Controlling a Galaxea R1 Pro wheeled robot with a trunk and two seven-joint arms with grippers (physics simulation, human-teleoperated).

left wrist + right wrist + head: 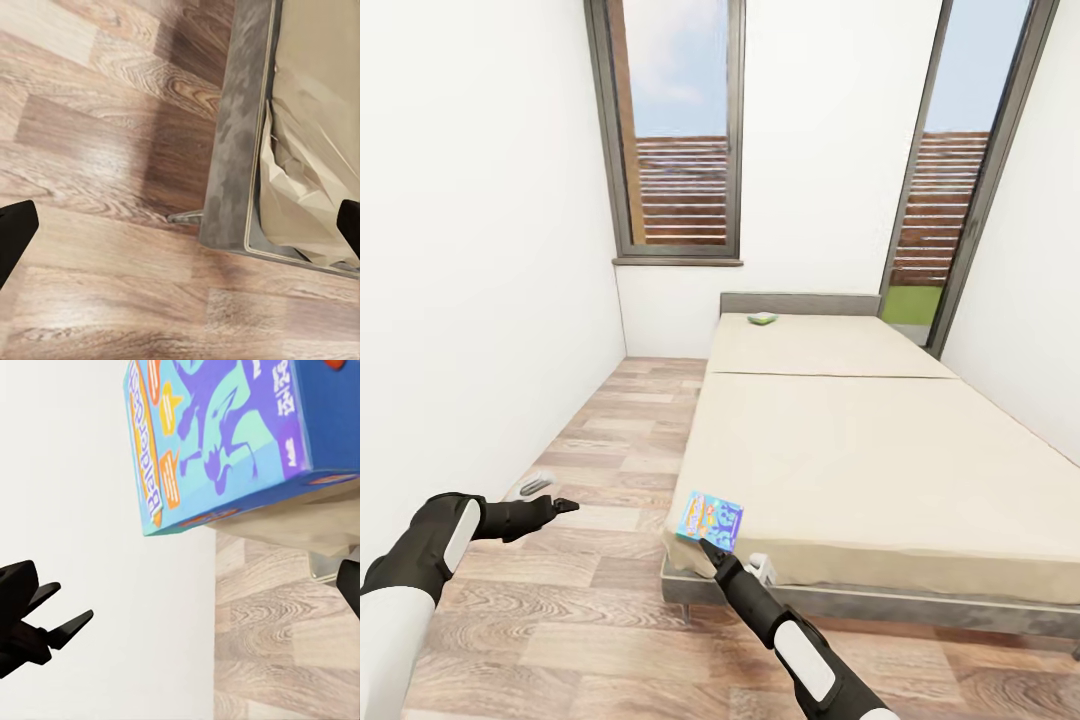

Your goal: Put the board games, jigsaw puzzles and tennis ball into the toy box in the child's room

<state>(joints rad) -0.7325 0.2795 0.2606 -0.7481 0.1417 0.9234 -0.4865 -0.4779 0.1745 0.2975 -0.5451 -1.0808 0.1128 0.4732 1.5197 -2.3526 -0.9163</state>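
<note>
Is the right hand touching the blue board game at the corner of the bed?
Cannot tell. In the head view the right hand overlaps the blue board game; the right wrist view shows no plain contact or gap.

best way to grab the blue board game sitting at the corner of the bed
Probably pinch the blue board game across its thin sides, coming from the foot end of the bed, where the right gripper already sits. The box lies flat on the mattress at the near corner beside the edge, so its edges there look reachable. The right wrist view shows a narrow printed side suited to the fingers.
</note>
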